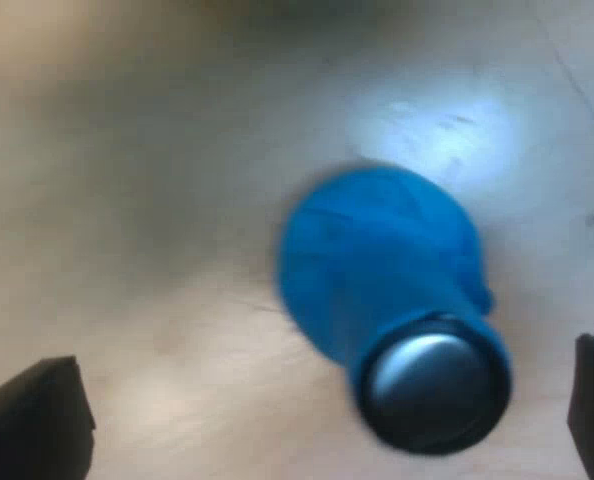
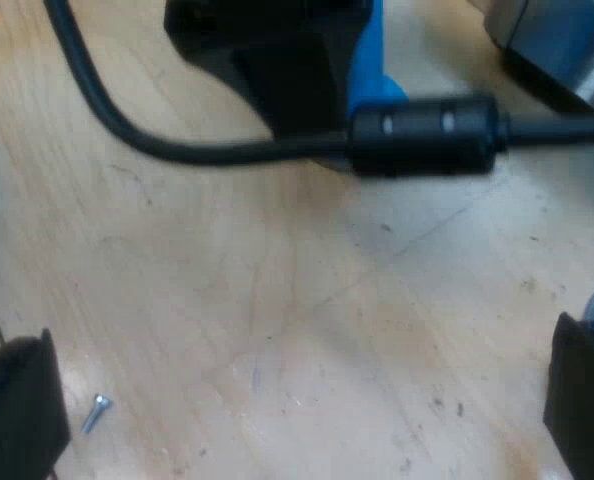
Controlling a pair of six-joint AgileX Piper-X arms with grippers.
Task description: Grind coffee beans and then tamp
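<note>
The left hand (image 1: 317, 410) hung with its two black fingers (image 1: 37, 420) spread wide apart and nothing between their pads, one finger near the blue tamper (image 1: 377, 270) and the other well apart from it. The tamper lay on the pale wooden table (image 1: 127, 200) just beyond the fingertips, untouched, with its round metal face (image 1: 432, 385) turned toward the hand and its blue body pointing away. A bright patch of light fell on the wood just past the tamper. The right hand (image 2: 299, 400) was likewise spread wide and empty over bare table (image 2: 277, 300), well apart from the tamper (image 2: 372, 70), whose blue side showed beside the black bulk of the left arm (image 2: 277, 60). A small loose screw (image 2: 97, 408) lay on the wood just beside one right finger, far from the tamper. A metal corner of the espresso machine (image 2: 557, 40) stood near the tamper.
</note>
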